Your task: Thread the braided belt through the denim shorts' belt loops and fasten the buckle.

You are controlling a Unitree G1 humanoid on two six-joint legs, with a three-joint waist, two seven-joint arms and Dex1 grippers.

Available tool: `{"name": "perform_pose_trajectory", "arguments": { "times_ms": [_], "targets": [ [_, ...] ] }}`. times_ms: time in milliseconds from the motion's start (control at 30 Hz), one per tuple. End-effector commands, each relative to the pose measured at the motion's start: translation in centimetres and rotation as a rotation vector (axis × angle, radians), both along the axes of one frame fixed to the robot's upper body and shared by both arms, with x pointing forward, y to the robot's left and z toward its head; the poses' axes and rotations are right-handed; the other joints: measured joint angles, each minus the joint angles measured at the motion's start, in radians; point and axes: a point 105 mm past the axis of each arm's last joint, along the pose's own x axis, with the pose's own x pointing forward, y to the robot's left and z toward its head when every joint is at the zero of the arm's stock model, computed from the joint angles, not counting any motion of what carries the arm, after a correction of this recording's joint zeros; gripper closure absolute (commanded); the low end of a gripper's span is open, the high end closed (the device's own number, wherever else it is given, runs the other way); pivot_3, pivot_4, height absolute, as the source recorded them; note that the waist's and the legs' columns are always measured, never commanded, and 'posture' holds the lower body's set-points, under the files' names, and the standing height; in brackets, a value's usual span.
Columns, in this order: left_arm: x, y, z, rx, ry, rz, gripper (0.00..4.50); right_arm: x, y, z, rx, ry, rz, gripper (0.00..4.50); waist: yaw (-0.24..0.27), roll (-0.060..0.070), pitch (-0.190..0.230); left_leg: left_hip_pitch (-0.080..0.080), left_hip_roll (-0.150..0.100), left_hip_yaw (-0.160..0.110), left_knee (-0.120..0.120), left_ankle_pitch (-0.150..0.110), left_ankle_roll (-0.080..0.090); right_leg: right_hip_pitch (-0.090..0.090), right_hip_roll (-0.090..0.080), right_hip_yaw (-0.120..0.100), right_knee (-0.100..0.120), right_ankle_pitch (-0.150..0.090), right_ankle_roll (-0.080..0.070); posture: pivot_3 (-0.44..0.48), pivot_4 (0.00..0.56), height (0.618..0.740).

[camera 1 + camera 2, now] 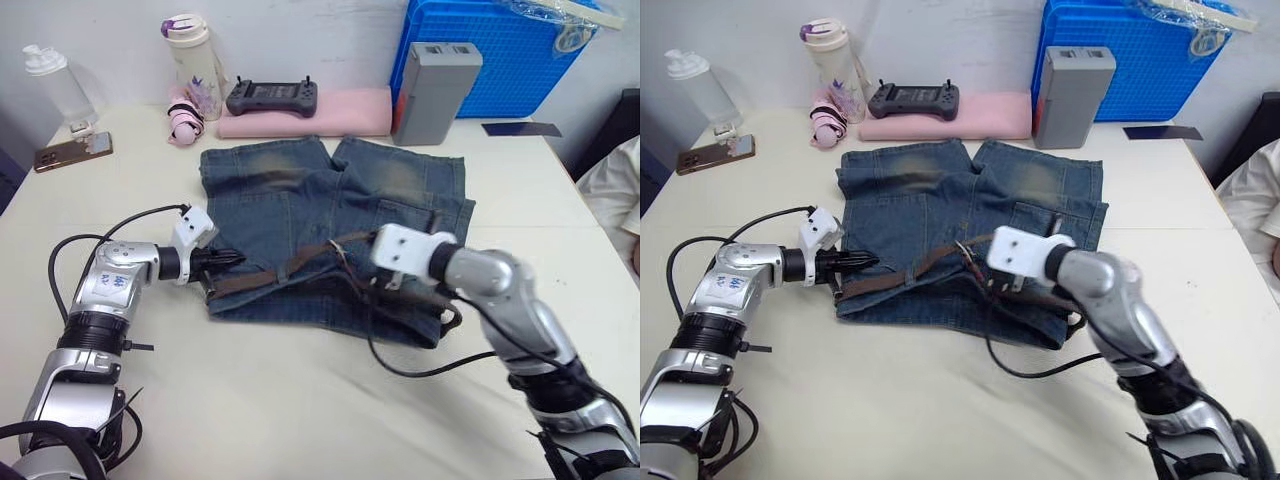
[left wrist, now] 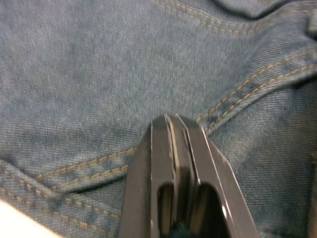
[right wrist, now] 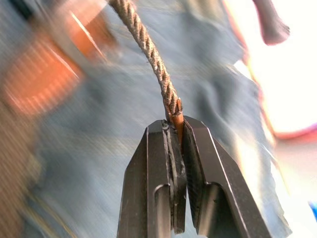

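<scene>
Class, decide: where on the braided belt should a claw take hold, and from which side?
Grip the braided belt at its thin tip, coming along the strap's length. The right claw is shut on that tip: it is narrow enough to fit between the fingers, and leads through the loops.

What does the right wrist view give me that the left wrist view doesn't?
Right wrist view: the right gripper pinched shut on the tip of the braided belt, which runs away over blurred cloth. Left wrist view: the left gripper closed with nothing between its fingers, over a stitched seam. Both share the denim shorts as backdrop.
</scene>
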Motion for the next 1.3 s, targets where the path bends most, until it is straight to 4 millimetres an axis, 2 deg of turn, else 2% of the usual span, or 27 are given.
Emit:
{"name": "perform_pose_trajectory", "arguments": {
  "times_ms": [33, 100, 167, 300, 333, 400, 433, 467, 500, 567, 600, 667, 733, 867, 1067, 1167, 1300],
  "targets": [
    [-0.4, 0.7, -1.7, 0.039, 0.047, 0.018, 4.45, -0.6, -1.2, 2.3, 0.028, -0.063, -0.017, 4.5, -0.001, 0.0, 0.0, 0.0, 0.0, 0.0, 0.0, 0.0, 0.0, 0.0, 0.0, 0.0, 0.0, 0.0, 0.0, 0.0, 0.15, 0.725],
    [-0.4, 0.5, -1.5, 0.027, 0.038, 0.018, 4.45, -0.7, -1.2, 2.6, 0.009, -0.079, -0.01, 4.5, -0.002, 0.0, 0.0, 0.001, 0.0, 0.001, 0.0, 0.0, 0.0, 0.0, 0.0, 0.0, 0.001, 0.0, 0.0, 0.0, 0.15, 0.725],
    [-0.3, 0.2, -0.8, 0.008, 0.012, 0.011, 4.45, -1.0, -0.3, 2.7, -0.003, -0.089, 0.032, 4.5, -0.002, 0.0, 0.0, 0.001, 0.0, 0.001, 0.0, 0.0, 0.0, 0.0, 0.0, 0.001, 0.002, 0.0, 0.0, 0.0, 0.15, 0.725],
    [-0.2, -0.5, 1.5, -0.047, -0.07, -0.004, 4.45, -1.8, 2.2, 2.6, -0.003, -0.093, 0.121, 4.5, -0.001, 0.0, 0.0, 0.001, 0.0, 0.001, 0.0, 0.0, 0.0, 0.0, 0.0, 0.001, 0.001, 0.0, 0.0, 0.0, 0.15, 0.725],
    [-0.2, -0.9, 3.2, -0.094, -0.113, -0.015, 4.45, -1.8, 2.7, 2.5, -0.016, -0.097, 0.133, 4.5, -0.001, 0.0, 0.0, 0.001, 0.0, 0.0, 0.0, 0.0, 0.0, 0.0, 0.0, 0.001, 0.001, 0.0, 0.0, 0.0, 0.15, 0.725],
    [-0.7, -2.1, 7.3, -0.234, -0.195, -0.065, 3.82, -1.7, 3.9, 2.4, -0.027, -0.108, 0.15, 4.5, -0.001, -0.002, 0.002, 0.0, 0.0, 0.0, 0.0, 0.0, 0.0, 0.0, 0.0, 0.001, 0.001, 0.0, 0.0, 0.0, 0.15, 0.725],
    [-1.4, -2.9, 9.1, -0.297, -0.216, -0.11, 3.65, -1.6, 4.4, 2.4, -0.03, -0.112, 0.154, 4.5, -0.002, -0.004, 0.003, 0.0, 0.0, 0.0, 0.0, 0.0, 0.0, -0.001, 0.0, 0.001, 0.001, 0.0, 0.0, 0.0, 0.15, 0.725],
    [-2.4, -4.1, 10.4, -0.347, -0.223, -0.173, 3.21, -1.5, 4.9, 2.4, -0.033, -0.115, 0.159, 4.5, -0.002, -0.005, 0.003, -0.001, 0.0, 0.0, 0.001, 0.0, 0.0, -0.002, 0.0, 0.001, 0.001, 0.0, 0.0, 0.0, 0.15, 0.725],
    [-3.2, -4.8, 11.0, -0.373, -0.222, -0.213, 2.79, -1.5, 5.1, 2.4, -0.036, -0.118, 0.161, 4.5, -0.002, -0.006, 0.003, -0.001, 0.0, -0.001, 0.001, 0.0, 0.0, -0.002, 0.0, 0.0, 0.001, 0.0, 0.0, 0.0, 0.15, 0.725],
    [-5.1, -7.1, 11.0, -0.381, -0.187, -0.317, 1.81, -1.4, 5.9, 2.3, -0.034, -0.12, 0.171, 4.5, -0.002, -0.006, 0.003, -0.001, 0.0, -0.001, 0.001, 0.0, 0.0, -0.002, -0.001, 0.0, 0.001, 0.0, 0.0, 0.0, 0.15, 0.725],
    [-5.8, -7.8, 10.8, -0.376, -0.175, -0.346, 1.51, -1.4, 6.0, 2.3, -0.035, -0.12, 0.172, 4.5, -0.003, -0.006, 0.003, -0.001, 0.0, -0.001, 0.0, 0.0, 0.0, -0.001, -0.001, 0.0, 0.001, 0.0, 0.0, 0.0, 0.15, 0.725],
    [-6.6, -9.2, 10.2, -0.353, -0.169, -0.379, 1.51, -1.2, 6.3, 2.2, -0.042, -0.121, 0.173, 4.5, -0.002, -0.006, 0.003, -0.001, -0.001, -0.001, 0.0, 0.0, 0.001, -0.001, -0.001, 0.0, 0.001, 0.0, 0.0, 0.0, 0.15, 0.725],
    [-6.7, -10.2, 9.4, -0.327, -0.179, -0.375, 1.51, -1.2, 6.6, 2.1, -0.049, -0.123, 0.179, 4.5, -0.002, -0.006, 0.003, -0.001, -0.001, -0.001, 0.0, 0.0, 0.001, -0.001, -0.001, 0.0, 0.001, 0.0, 0.0, 0.0, 0.15, 0.725],
    [-4.9, -10.8, 7.4, -0.253, -0.205, -0.287, 1.51, -1.2, 6.8, 2.2, -0.051, -0.128, 0.182, 4.5, -0.001, -0.006, 0.003, 0.0, 0.0, 0.0, 0.001, 0.002, 0.0, -0.001, 0.0, 0.0, 0.002, 0.0, 0.0, 0.0, 0.15, 0.725],
    [-3.5, -11.4, 6.3, -0.213, -0.253, -0.217, 1.51, -1.2, 6.6, 2.3, -0.055, -0.128, 0.179, 4.5, -0.001, -0.006, 0.003, 0.0, 0.0, 0.0, 0.0, 0.002, 0.0, 0.0, 0.001, 0.001, 0.002, 0.0, 0.0, 0.0, 0.15, 0.725],
    [-3.2, -11.3, 5.8, -0.193, -0.263, -0.192, 2.23, -1.3, 6.7, 2.3, -0.054, -0.129, 0.178, 4.5, -0.001, -0.006, 0.003, 0.0, 0.0, 0.0, 0.0, 0.002, 0.0, 0.0, 0.001, 0.001, 0.001, 0.0, 0.0, 0.0, 0.15, 0.725],
    [-3.0, -11.4, 5.5, -0.195, -0.271, -0.165, 3.93, -1.3, 6.8, 2.3, -0.052, -0.127, 0.183, 4.5, -0.002, -0.006, 0.003, 0.0, 0.0, 0.0, 0.0, 0.002, 0.0, 0.0, 0.001, 0.001, 0.001, 0.0, 0.0, 0.0, 0.15, 0.725]
  ]
}}
